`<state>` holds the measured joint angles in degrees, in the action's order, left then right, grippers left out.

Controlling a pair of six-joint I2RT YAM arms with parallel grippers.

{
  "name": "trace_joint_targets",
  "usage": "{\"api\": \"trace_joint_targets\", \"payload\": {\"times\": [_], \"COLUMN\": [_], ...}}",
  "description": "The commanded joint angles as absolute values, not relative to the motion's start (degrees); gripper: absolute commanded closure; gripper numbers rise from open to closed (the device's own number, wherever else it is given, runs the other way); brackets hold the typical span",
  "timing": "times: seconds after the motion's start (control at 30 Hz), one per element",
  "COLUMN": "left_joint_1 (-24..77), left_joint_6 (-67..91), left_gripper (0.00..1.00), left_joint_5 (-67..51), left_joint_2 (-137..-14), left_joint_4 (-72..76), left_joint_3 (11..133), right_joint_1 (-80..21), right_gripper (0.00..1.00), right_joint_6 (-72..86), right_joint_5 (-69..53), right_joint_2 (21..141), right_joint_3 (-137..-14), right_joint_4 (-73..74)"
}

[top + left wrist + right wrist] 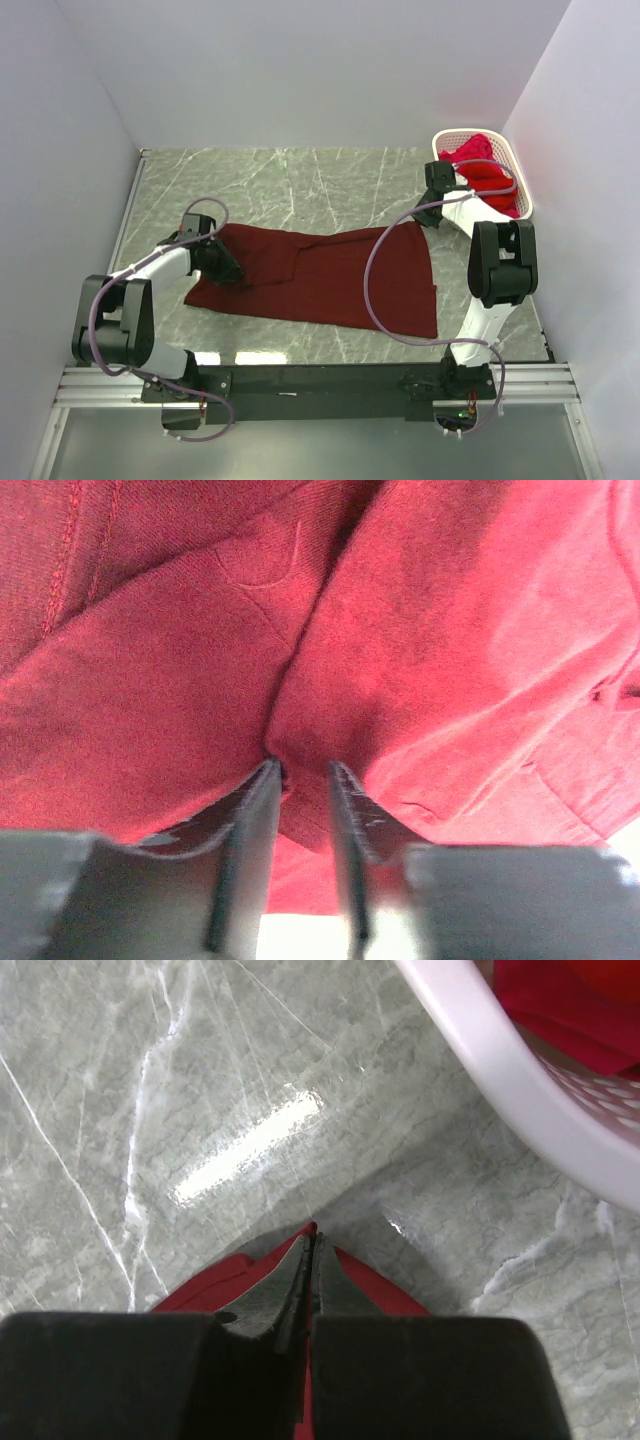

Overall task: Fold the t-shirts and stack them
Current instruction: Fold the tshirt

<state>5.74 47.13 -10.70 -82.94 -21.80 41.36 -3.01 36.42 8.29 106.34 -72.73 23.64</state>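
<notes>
Closest to us, our left gripper point(302, 772) has its jaws narrowed onto a raised fold of the maroon t-shirt point(330, 280), with cloth touching both fingers. Our right gripper point(312, 1238) is pressed fully together, a sliver of that shirt's corner pinched at its tip. The rest spreads over the marble table point(300, 180) between both grippers. Just beyond and right of the right gripper stands a white slotted basket point(452, 138) holding crumpled crimson t-shirts point(488, 160).
</notes>
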Motion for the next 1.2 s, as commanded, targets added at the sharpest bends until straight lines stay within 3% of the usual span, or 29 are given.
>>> {"api": "trace_joint_targets", "payload": {"times": [0.0, 0.27, 0.57, 1.17], "left_joint_1": [6.06, 6.06, 3.87, -6.59], "left_joint_6": [46.32, 45.79, 43.51, 43.77], "left_gripper": [0.7, 0.99, 0.99, 0.99], "left_joint_5": [-11.95, -12.31, -8.88, -13.18], "left_joint_2": [-84.28, -85.61, -82.18, -76.12], "left_joint_4": [-19.95, -20.21, -26.45, -28.92], "left_joint_3": [42.98, 44.3, 52.28, 57.92], "right_joint_1": [-3.08, -3.25, -3.25, -3.08], "right_gripper": [1.0, 1.0, 1.0, 1.0], "right_joint_6": [37.0, 37.0, 37.18, 40.52], "right_joint_5": [8.44, 8.35, 7.91, 7.47], "right_joint_2": [104.59, 104.33, 100.2, 89.74], "right_joint_3": [-72.42, -72.42, -69.7, -57.06], "right_joint_4": [21.89, 21.88, 20.74, 18.9]}}
